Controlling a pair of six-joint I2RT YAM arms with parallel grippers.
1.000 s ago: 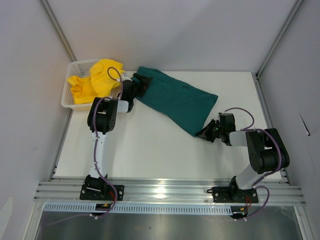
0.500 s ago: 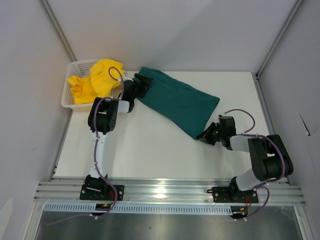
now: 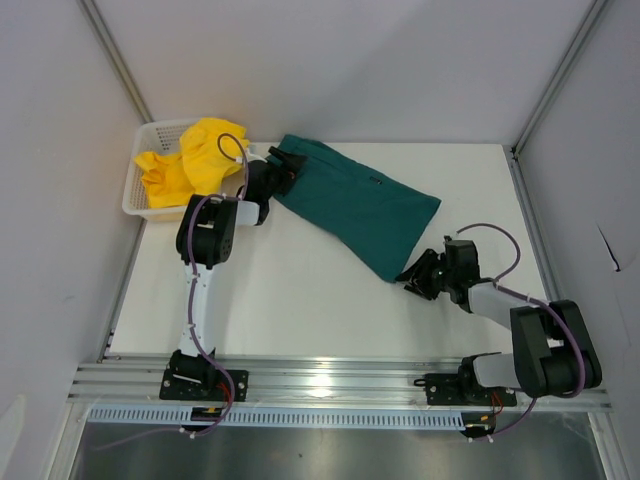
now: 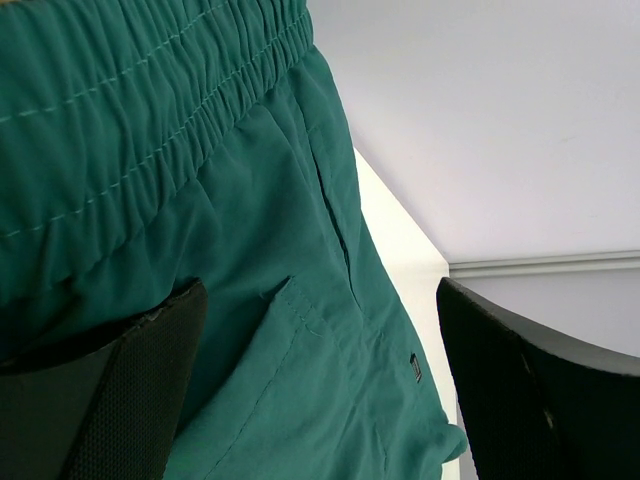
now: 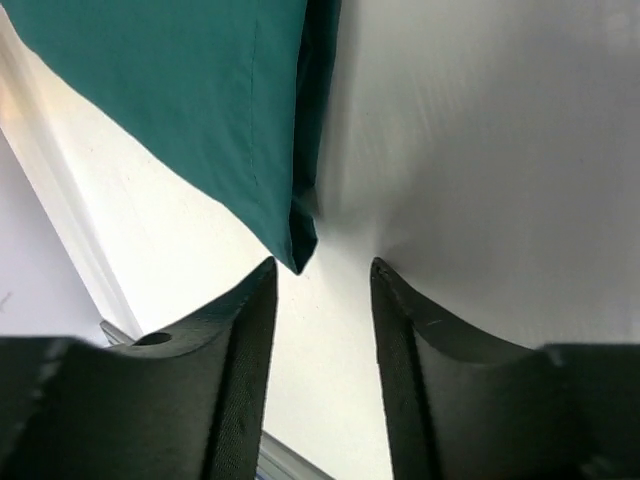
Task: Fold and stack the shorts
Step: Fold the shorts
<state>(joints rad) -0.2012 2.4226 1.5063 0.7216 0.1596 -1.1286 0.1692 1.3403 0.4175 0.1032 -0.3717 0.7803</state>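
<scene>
The dark teal-green shorts (image 3: 355, 205) lie spread flat and slantwise across the far middle of the table. My left gripper (image 3: 287, 162) is at their waistband end. In the left wrist view the left gripper (image 4: 318, 290) is wide open, with the shorts' cloth (image 4: 300, 380) lying between its fingers (image 4: 110, 400). My right gripper (image 3: 408, 277) sits low on the table just off the shorts' near hem corner. In the right wrist view the right gripper (image 5: 324, 265) is open and empty, and the hem corner (image 5: 298, 255) is just past its fingertips. The yellow shorts (image 3: 200, 160) are bunched in the basket.
The white mesh basket (image 3: 135, 195) stands at the far left corner, beside my left arm. Grey walls and aluminium frame posts close in the table at the back and on both sides. A metal rail (image 3: 330, 380) runs along the near edge.
My right arm has lowered and drawn back toward the near edge. Its gripper has slid a little off the hem corner. The left arm and both pairs of shorts have barely moved.
</scene>
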